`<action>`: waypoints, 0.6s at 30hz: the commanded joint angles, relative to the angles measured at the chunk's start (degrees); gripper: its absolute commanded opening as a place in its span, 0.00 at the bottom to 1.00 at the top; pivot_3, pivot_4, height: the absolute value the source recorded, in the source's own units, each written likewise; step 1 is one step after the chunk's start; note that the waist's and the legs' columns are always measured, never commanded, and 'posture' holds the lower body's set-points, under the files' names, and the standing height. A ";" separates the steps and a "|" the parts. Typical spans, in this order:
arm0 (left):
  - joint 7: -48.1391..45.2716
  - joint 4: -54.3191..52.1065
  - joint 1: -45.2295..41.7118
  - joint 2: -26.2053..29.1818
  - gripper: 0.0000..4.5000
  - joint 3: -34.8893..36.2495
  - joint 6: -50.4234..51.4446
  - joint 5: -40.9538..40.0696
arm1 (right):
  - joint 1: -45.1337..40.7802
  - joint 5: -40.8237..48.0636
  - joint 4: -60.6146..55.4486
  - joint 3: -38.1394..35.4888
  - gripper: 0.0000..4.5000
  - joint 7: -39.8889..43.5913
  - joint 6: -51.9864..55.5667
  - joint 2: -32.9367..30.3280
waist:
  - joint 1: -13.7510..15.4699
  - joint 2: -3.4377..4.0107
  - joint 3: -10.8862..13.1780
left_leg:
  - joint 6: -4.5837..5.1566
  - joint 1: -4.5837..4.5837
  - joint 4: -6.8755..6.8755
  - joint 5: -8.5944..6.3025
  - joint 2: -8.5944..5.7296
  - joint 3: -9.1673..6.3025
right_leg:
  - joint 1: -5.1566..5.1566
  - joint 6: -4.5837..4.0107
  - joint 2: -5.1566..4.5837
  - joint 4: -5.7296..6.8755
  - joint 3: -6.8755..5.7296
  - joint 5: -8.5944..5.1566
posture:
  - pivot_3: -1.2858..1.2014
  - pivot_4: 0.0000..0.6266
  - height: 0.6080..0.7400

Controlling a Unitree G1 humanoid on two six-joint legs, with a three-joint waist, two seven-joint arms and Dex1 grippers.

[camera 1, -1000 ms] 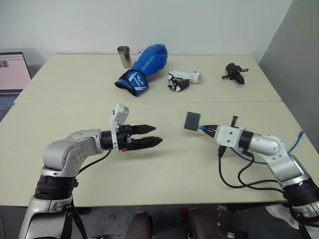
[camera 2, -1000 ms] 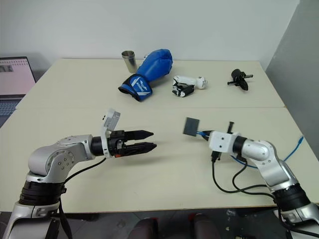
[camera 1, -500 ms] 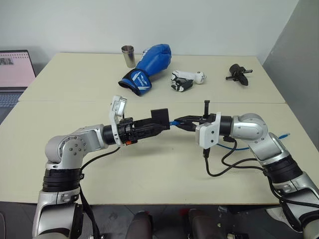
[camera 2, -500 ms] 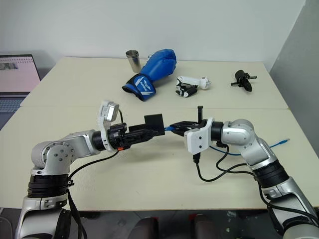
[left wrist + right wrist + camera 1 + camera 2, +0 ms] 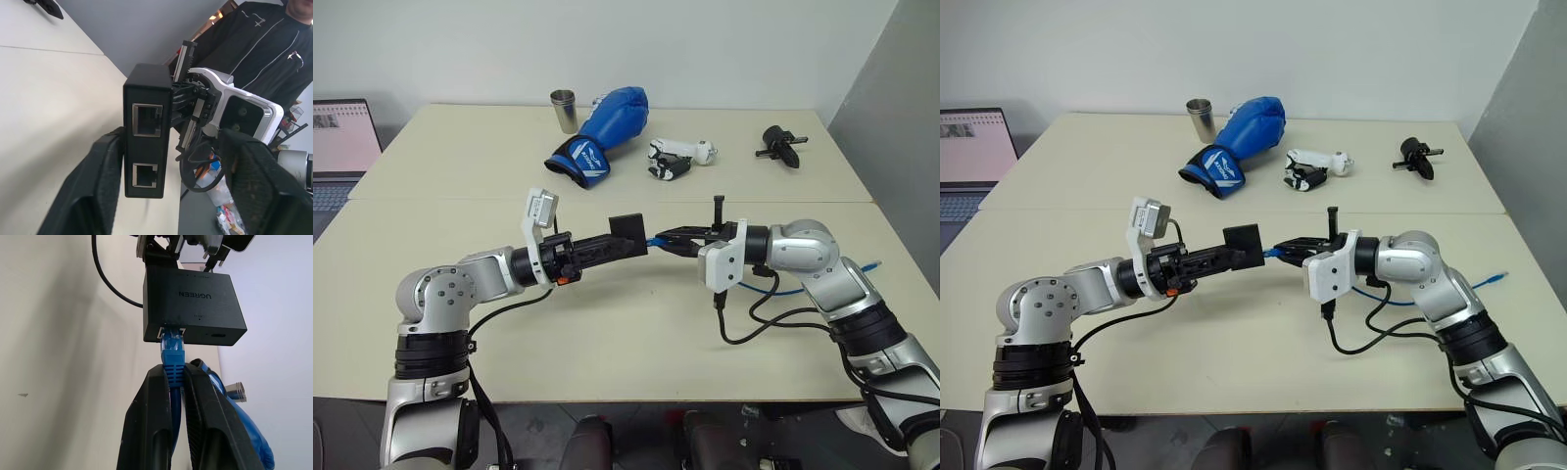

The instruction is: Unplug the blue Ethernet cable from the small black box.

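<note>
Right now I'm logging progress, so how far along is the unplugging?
Done: the box is lifted off the table, with the left gripper at it. In hand: the right gripper is shut on the blue cable just behind its plug. Left: the plug is still seated in the port and must be pulled out.

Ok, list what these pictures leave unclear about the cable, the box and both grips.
- Left gripper on small black box: in the head views the near fingertip overlaps the box's face; in the left wrist view the fingers flank it, contact unclear.
- Blue Ethernet cable: its latch is hidden inside the port.
- Cable's far end: too small to read.
- Right gripper: pinches the plug boot.
</note>
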 commanded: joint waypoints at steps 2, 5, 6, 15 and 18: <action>-0.96 0.02 -0.78 0.19 0.41 0.26 -0.36 -0.68 | -1.54 0.07 -1.08 -1.81 0.02 -1.19 -1.56 0.35 | 0.00 0.00 0.00 | 0.00 0.00 0.00 0.00 0.00 0.00 | 0.00 0.00 0.00 0.00 0.00 0.00 | 0.52 0.24 1.00; -1.59 0.10 -0.97 0.45 0.26 -0.31 -0.87 -0.06 | -1.44 0.12 -1.27 -1.73 0.02 -1.30 -2.08 0.38 | 0.00 0.00 0.00 | -0.01 0.00 0.00 0.00 0.00 0.00 | 0.00 0.00 0.00 0.00 0.00 0.00 | 0.52 0.24 1.00; -2.00 0.01 -0.99 0.66 0.20 -0.67 -1.22 0.38 | -1.43 0.08 -1.31 -1.69 0.02 -1.37 -2.35 0.38 | 0.00 0.00 0.00 | -0.01 0.00 0.00 0.00 0.00 0.00 | 0.00 0.00 0.00 0.00 0.00 0.00 | 0.52 0.24 1.00; -4.79 -0.89 -0.37 1.87 0.17 -3.11 -3.66 2.88 | -0.32 2.17 -3.81 -1.14 0.02 1.15 -0.65 -0.38 | 0.00 0.00 0.00 | -0.03 0.00 0.00 0.02 0.00 -0.01 | 0.00 0.00 0.00 0.00 0.00 0.00 | 0.52 0.24 1.00; -7.06 -1.33 0.10 2.89 0.17 -4.45 -5.89 4.83 | 1.10 4.58 -6.98 -1.31 0.19 3.43 2.47 -1.36 | 0.01 0.00 0.00 | -0.03 -0.01 0.00 0.02 -0.01 0.00 | 0.00 0.00 0.00 0.00 0.00 0.00 | 0.52 0.24 1.00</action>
